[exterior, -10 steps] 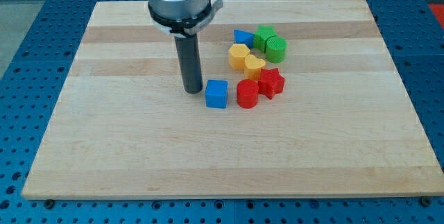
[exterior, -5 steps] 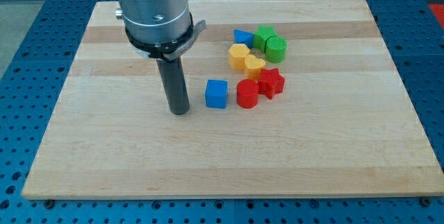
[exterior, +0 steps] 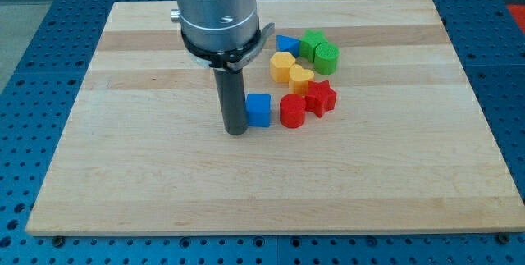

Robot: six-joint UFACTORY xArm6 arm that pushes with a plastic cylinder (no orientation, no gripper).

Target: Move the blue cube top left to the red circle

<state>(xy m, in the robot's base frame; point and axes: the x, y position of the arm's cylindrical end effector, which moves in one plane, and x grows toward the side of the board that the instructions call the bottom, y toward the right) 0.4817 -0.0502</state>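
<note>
Our rod's tip beside the blue cube on the wooden board

Nearest the view's bottom, my tip [exterior: 235, 131] rests on the pale wooden board [exterior: 123, 175], just left of the blue cube [exterior: 259, 110] and touching or almost touching its left face; we carry no pincer, only this straight dark rod, so nothing is clasped or let go. The blue cube sits near the board's middle, with the red cylinder [exterior: 292, 111] just to its right, a thin gap between them. Beyond, a red star-shaped block [exterior: 321, 98] touches that cylinder, then two yellow blocks [exterior: 301, 78] [exterior: 283, 66], of shape we cannot make out, then a small blue triangular block [exterior: 286, 44] and two green blocks [exterior: 312, 43] [exterior: 326, 57] farthest up. We count eight blocks: two blue, two red, two yellow, two green
</note>
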